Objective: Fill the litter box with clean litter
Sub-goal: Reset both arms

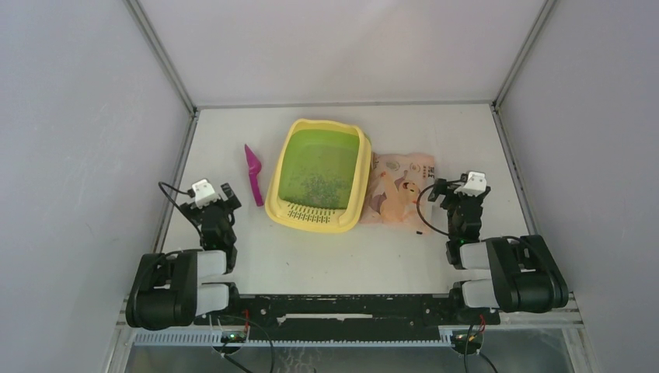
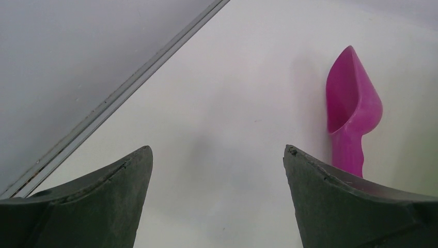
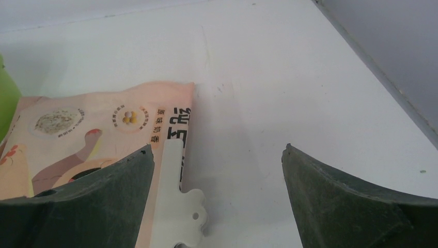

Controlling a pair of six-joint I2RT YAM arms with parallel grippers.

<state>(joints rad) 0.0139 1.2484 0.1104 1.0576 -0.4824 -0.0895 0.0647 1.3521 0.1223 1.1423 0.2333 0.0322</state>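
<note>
Centrally, litter box (image 1: 315, 224); white table (image 1: 326, 260); walls (image 1: 70, 116)

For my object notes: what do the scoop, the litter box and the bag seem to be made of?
Scoop: likely hard plastic, glossy magenta, moulded in one piece. Litter box: likely plastic, duller yellow rim, moulded slots. Bag: probably thin printed film, smooth and a little wrinkled; coated paper is possible.

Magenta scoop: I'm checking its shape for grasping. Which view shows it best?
The left wrist view: the magenta scoop lies close, its open bowl plain. The top view shows it small, left of the litter box. The right wrist view misses it.
</note>
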